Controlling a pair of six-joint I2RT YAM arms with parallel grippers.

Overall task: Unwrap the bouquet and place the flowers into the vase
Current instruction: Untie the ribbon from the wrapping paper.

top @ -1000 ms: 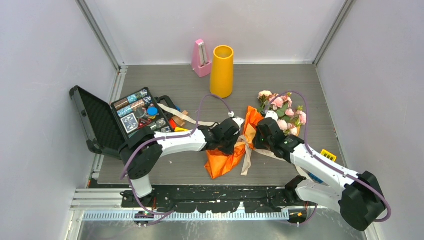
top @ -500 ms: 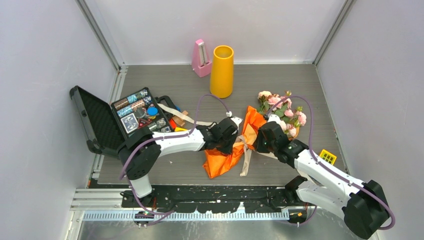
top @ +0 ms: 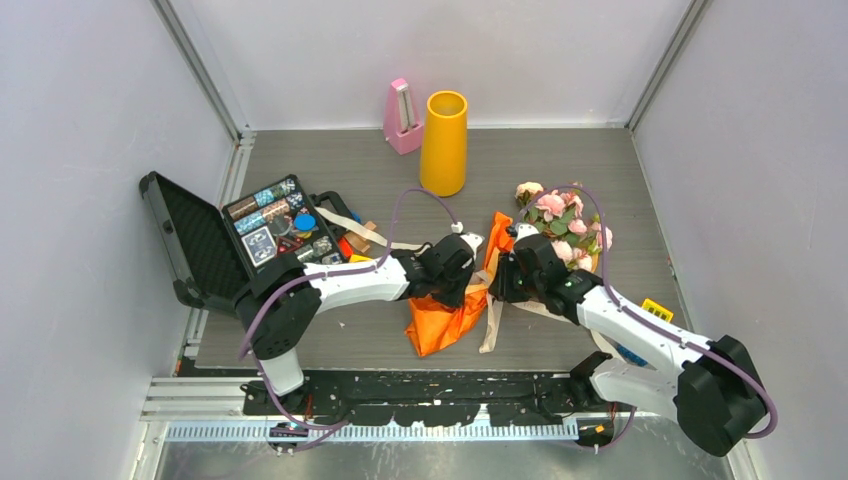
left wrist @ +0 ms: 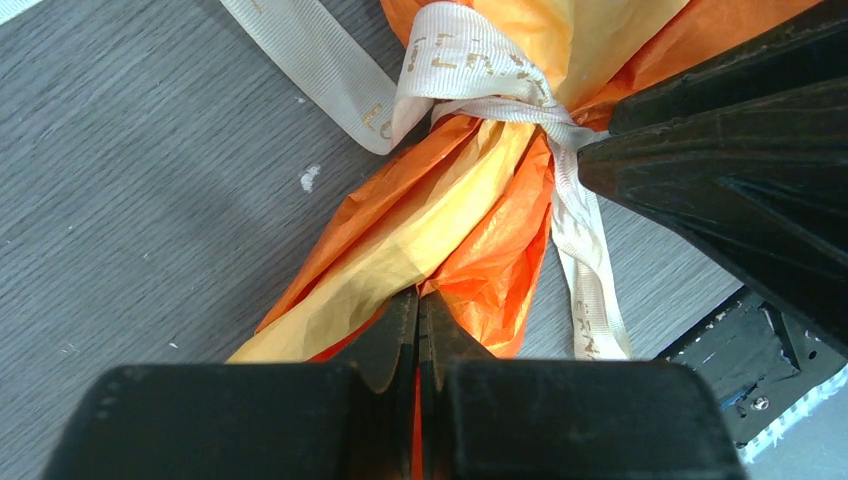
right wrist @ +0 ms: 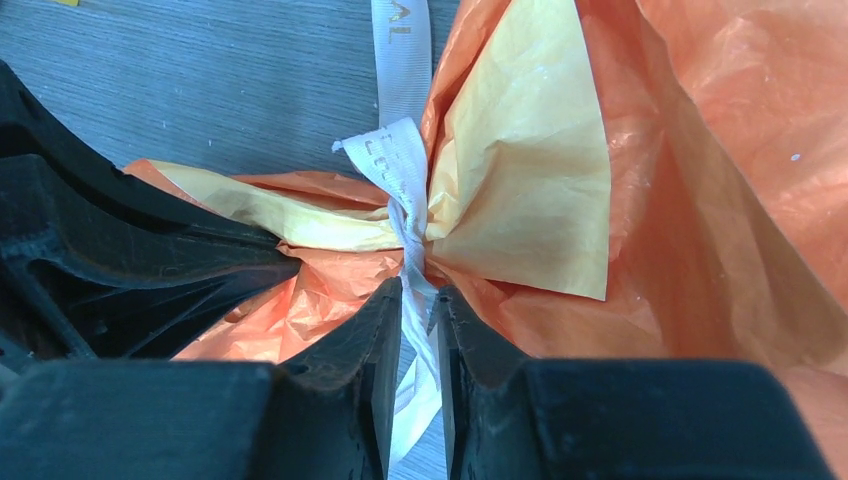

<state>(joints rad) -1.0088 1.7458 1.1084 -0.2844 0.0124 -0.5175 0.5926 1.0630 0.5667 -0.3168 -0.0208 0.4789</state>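
Lying flat on the grey table (top: pixel 330 160) between my two arms, the bouquet (top: pixel 440 322) points its flowers (top: pixel 560 212) toward the far right. The yellow vase (top: pixel 444 140) stands upright well apart, at the back.

My left gripper (left wrist: pixel 418 305) is pinched together on the orange paper (left wrist: pixel 430 225), on the stem-end side of the knot. My right gripper (right wrist: pixel 415 315) has its jaws slightly apart, with a tail of the beige ribbon (right wrist: pixel 398 160) running loosely between them, not clamped.

I judge the bundle light and soft. The paper looks thin and crinkly, likely to tear or slip off the stems if tugged, and the ribbon is flat, limp and smooth. The better hold seems to be a ribbon tail close to the knot, drawn away while my left side anchors the wrapper.

Compared with a second ago, my right jaws have parted from a closed pinch and that wrist sits slightly nearer the knot. The bouquet has barely shifted, and the knot is still tied.
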